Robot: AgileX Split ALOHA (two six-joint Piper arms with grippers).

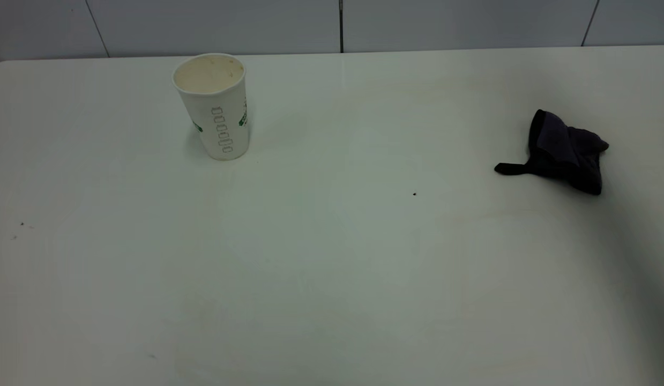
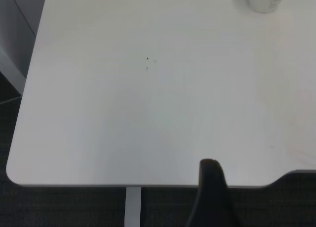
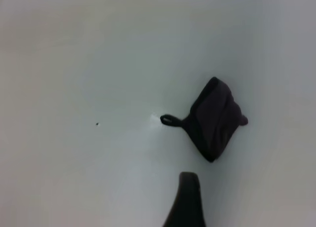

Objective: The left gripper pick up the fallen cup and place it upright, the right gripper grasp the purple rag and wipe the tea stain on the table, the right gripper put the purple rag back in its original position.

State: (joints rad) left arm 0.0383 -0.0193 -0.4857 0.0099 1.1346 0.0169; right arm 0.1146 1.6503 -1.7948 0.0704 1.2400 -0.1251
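The white paper cup (image 1: pixel 216 107) with the green logo stands upright at the table's (image 1: pixel 332 279) back left. Its base also shows in the left wrist view (image 2: pixel 264 0). The crumpled purple rag (image 1: pixel 565 150) lies at the right side of the table with its black loop tab pointing left. It also shows in the right wrist view (image 3: pixel 215 119). No amber tea stain shows, only faint smudges. Neither gripper is in the exterior view. Part of my left gripper (image 2: pixel 210 192) hangs over the table's near edge, far from the cup. Part of my right gripper (image 3: pixel 186 197) is high above the table, still far from the rag.
A tiny black speck (image 1: pixel 415 194) lies between cup and rag, and more specks (image 1: pixel 21 224) lie at the left. The table's edge and rounded corner (image 2: pixel 15 172) show in the left wrist view, with dark floor below. A grey panelled wall (image 1: pixel 332 24) stands behind the table.
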